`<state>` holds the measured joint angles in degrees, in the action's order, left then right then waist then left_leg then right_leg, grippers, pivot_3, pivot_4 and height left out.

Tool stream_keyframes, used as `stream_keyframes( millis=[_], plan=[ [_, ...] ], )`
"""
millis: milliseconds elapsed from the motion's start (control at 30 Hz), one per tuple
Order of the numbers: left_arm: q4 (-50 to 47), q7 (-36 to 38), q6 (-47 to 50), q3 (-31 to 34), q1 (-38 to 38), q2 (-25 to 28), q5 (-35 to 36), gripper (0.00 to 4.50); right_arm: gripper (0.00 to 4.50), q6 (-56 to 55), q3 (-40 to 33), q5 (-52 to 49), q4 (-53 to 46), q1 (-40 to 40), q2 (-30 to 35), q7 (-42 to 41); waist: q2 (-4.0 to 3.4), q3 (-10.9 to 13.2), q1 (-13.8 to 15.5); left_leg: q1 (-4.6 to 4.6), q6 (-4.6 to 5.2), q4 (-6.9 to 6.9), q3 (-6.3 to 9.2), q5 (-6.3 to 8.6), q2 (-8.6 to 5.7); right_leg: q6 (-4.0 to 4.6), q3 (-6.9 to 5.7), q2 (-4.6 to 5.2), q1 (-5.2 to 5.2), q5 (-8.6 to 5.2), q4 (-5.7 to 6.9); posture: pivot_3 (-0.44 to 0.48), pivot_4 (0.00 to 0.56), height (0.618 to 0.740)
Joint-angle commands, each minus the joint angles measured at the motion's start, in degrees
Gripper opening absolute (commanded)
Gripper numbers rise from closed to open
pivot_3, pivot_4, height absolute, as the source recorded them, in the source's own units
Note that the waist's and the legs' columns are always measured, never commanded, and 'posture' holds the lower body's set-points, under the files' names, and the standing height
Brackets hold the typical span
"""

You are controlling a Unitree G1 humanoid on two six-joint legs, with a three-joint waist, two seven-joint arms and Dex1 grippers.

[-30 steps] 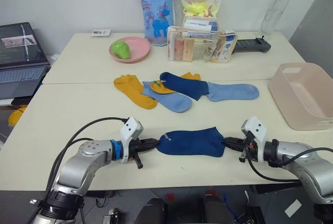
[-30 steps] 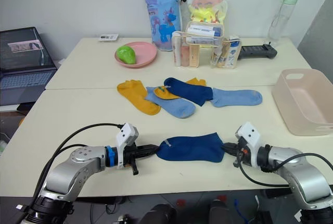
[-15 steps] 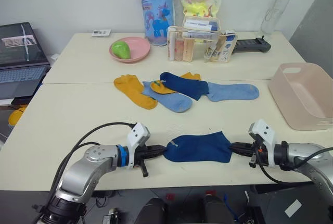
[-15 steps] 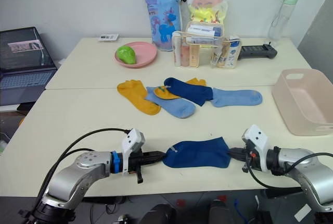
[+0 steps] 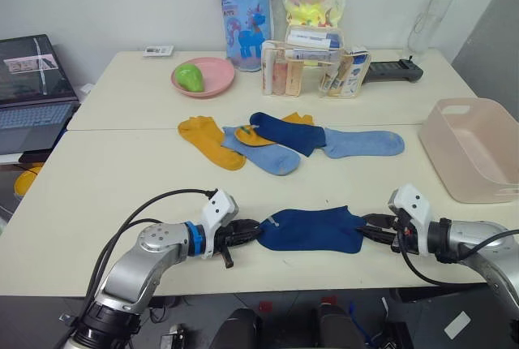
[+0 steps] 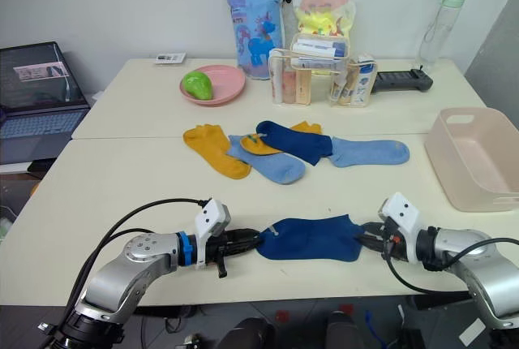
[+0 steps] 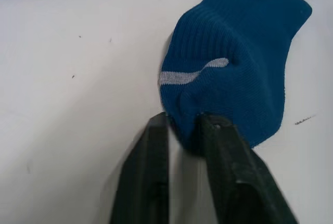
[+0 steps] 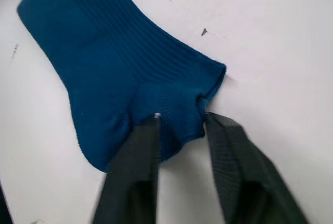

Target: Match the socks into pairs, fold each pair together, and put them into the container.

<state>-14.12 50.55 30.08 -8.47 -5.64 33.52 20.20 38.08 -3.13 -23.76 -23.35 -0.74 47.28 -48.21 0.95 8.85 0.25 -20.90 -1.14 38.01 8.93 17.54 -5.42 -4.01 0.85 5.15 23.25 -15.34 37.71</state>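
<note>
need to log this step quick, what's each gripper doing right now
Left gripper: opening at one end of the navy sock lying near the table's front edge.
Right gripper: opening at the opposite end of the same navy sock.

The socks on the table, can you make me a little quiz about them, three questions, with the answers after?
1. True or false: the left gripper and the right gripper pinch opposite ends of the same navy sock.
2. Which sock lies on top in the pile behind? A) yellow B) light blue C) navy
3. Fill in: the pink bin on the robot's right has ____ socks in it.

Key
1. False. Each wrist view shows fingers opening at an end of the near navy sock.
2. C. The second navy sock lies over the yellow socks and the light blue socks.
3. No.
</note>
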Motion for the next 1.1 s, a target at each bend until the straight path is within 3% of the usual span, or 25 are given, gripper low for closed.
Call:
stream_keyframes(
  millis=[33, 167, 300, 400, 533, 567, 833, 1100],
  plan=[
    [-1.9, -0.8, 1.4, 5.8, -1.3, 1.3, 3.0, 2.15, 2.45, -1.8, -5.4, -1.5, -2.2, 1.2, -0.8, 1.6, 0.0, 0.0, 0.0, 0.0, 0.0, 0.0, 0.0, 0.0, 0.0, 0.0, 0.0, 0.0, 0.01, 0.0, 0.0, 0.0, 0.15, 0.74],
    [-3.4, 3.0, -1.0, 5.8, -2.2, 3.6, 3.6, 2.15, 2.45, -1.7, -6.3, -3.6, -5.2, 1.9, -1.9, 1.5, 0.0, 0.0, 0.0, 0.0, 0.0, -0.01, -0.01, 0.0, 0.0, 0.0, 0.0, 0.0, 0.01, 0.0, -0.01, 0.0, 0.15, 0.74],
    [-1.9, 3.5, -4.0, 3.8, -5.0, 1.4, 2.6, 1.98, 2.45, -1.5, -1.9, -2.2, -7.3, 3.7, -3.5, 2.9, 0.0, 0.0, 0.1, 0.0, 0.0, 0.0, 0.02, 0.0, 0.0, 0.0, -0.02, 0.0, 0.0, 0.0, -0.02, 0.0, 0.15, 0.74],
    [-1.8, 5.6, -7.5, -0.2, -7.4, -1.2, 1.6, 1.24, 1.83, -4.4, 4.3, 1.3, -8.0, 5.0, -5.1, 3.2, 0.0, 0.0, 0.0, 0.0, 0.0, 0.01, -0.02, 0.0, -0.01, 0.0, -0.01, 0.0, 0.0, 0.0, -0.01, 0.0, 0.15, 0.74],
    [0.5, 8.1, -12.0, -7.2, -9.2, -2.0, -3.6, 0.0, 0.41, -10.3, 11.1, 8.4, -4.9, 4.8, -5.1, 3.4, 0.0, 0.0, 0.0, -0.01, -0.01, 0.0, -0.03, 0.0, -0.01, 0.0, -0.01, 0.0, 0.01, 0.0, -0.03, 0.0, 0.15, 0.74],
    [1.5, 8.6, -13.2, -8.6, -9.5, -2.0, -4.9, 0.0, 0.03, -11.4, 12.3, 9.7, -3.9, 4.7, -5.1, 3.4, 0.0, 0.0, 0.0, -0.01, -0.01, 0.0, -0.06, 0.0, -0.01, 0.0, -0.01, -0.01, 0.01, 0.0, -0.03, 0.0, 0.15, 0.74],
    [8.9, 6.6, -19.4, -11.7, -10.1, -2.4, -12.5, 0.0, 0.01, -14.2, 12.5, 13.1, 1.7, 3.0, -6.9, 4.9, 0.0, 0.0, -0.1, 0.0, -0.01, 0.0, -0.05, 0.0, -0.01, 0.0, 0.0, -0.07, 0.03, 0.0, -0.01, 0.0, 0.15, 0.74],
    [5.8, 8.2, -16.8, -7.6, -8.7, -2.2, -7.3, 0.0, 0.01, -18.4, 5.0, 9.8, 0.6, -4.1, -2.1, 0.1, 0.02, 0.0, 0.2, 0.02, 0.0, 0.03, -0.03, 0.0, -0.03, 0.0, -0.01, -0.07, -0.03, 0.0, -0.02, 0.0, 0.15, 0.74]
  ],
)
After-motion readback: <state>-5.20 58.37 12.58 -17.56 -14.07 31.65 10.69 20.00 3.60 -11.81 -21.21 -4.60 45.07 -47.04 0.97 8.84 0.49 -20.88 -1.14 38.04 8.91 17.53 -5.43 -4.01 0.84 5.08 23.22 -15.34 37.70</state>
